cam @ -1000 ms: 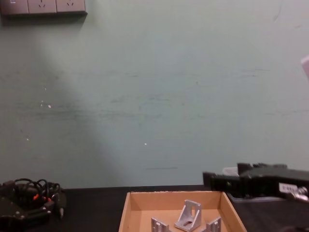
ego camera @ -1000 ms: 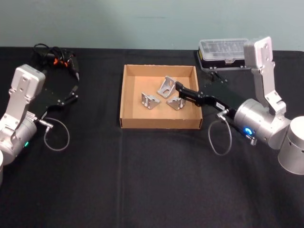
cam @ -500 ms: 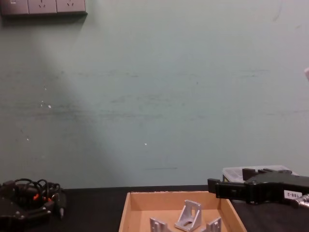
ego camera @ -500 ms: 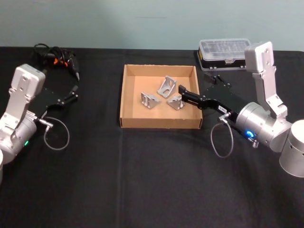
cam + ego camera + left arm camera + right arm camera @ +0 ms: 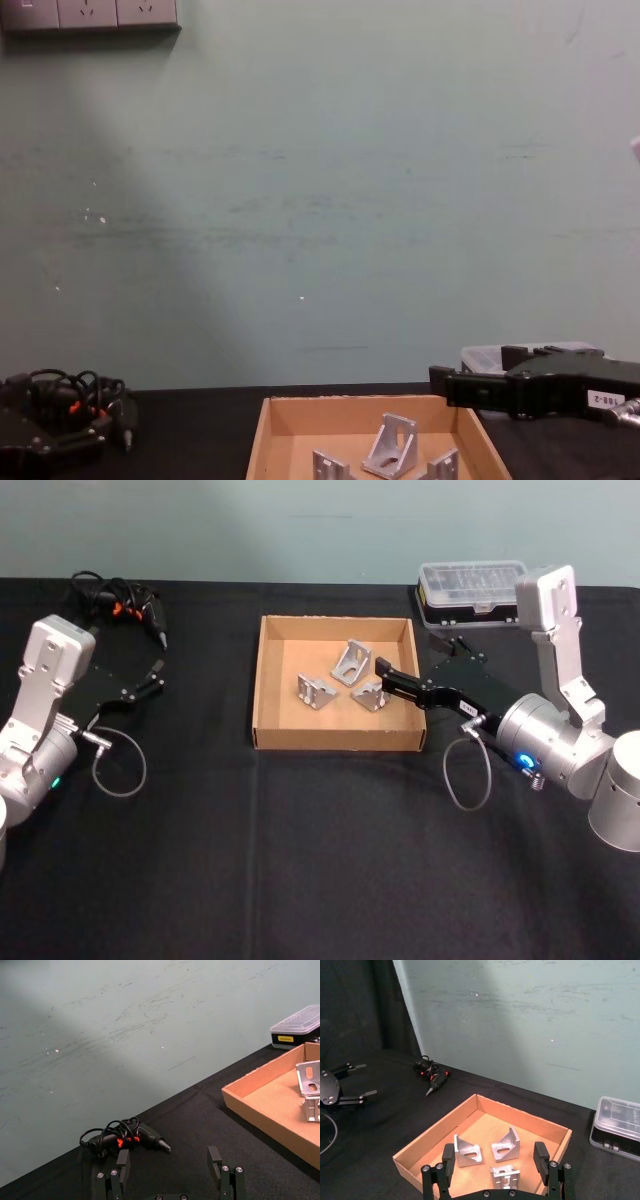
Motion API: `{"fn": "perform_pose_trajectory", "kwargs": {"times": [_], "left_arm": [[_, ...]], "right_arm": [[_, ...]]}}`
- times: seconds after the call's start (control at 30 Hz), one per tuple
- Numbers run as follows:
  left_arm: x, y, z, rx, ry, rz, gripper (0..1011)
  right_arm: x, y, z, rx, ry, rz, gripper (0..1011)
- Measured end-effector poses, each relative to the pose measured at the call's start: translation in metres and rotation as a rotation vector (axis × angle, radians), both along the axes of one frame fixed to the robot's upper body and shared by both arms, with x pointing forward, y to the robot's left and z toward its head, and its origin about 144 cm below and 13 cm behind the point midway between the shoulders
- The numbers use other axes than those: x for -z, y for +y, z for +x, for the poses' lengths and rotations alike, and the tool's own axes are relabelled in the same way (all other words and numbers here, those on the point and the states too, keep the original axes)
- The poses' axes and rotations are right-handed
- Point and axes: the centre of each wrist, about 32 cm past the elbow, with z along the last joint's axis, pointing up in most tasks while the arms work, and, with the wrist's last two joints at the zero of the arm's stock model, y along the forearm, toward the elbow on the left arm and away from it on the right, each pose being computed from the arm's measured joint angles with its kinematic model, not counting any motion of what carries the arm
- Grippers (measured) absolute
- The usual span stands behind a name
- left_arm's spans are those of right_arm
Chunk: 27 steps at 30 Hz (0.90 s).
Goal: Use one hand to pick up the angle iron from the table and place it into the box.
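Note:
The tan cardboard box (image 5: 262,685) sits mid-table with three silver angle irons in it: one upright (image 5: 348,662), one at the left (image 5: 315,691), one at the right (image 5: 369,694). My right gripper (image 5: 383,677) hangs over the box's right wall, open, nothing between its fingers. The right wrist view looks down past that gripper (image 5: 494,1156) at the angle irons (image 5: 506,1144) in the box (image 5: 415,1147). In the chest view the right gripper (image 5: 450,385) hovers above the box (image 5: 262,440). My left gripper (image 5: 155,677) rests open at the table's left.
A clear-lidded plastic case (image 5: 470,588) stands at the back right, behind the right arm. A bundle of black cable with a tool (image 5: 115,598) lies at the back left. The black table (image 5: 320,860) stretches open in front of the box.
The right gripper has drawn back slightly to the right and dropped lower over the box's right wall. The angle irons and the left arm have not moved.

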Motion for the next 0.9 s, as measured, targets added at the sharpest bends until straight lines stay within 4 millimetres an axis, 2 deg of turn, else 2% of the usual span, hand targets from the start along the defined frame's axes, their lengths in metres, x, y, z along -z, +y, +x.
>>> {"fn": "perform_pose_trajectory", "kwargs": {"times": [0.9], "left_arm": [[0.0,0.0,0.0,0.0,0.0,0.0,1011]], "right_arm": [[-0.0003,0.0002,0.0,0.0,0.0,0.002,1003]]}}
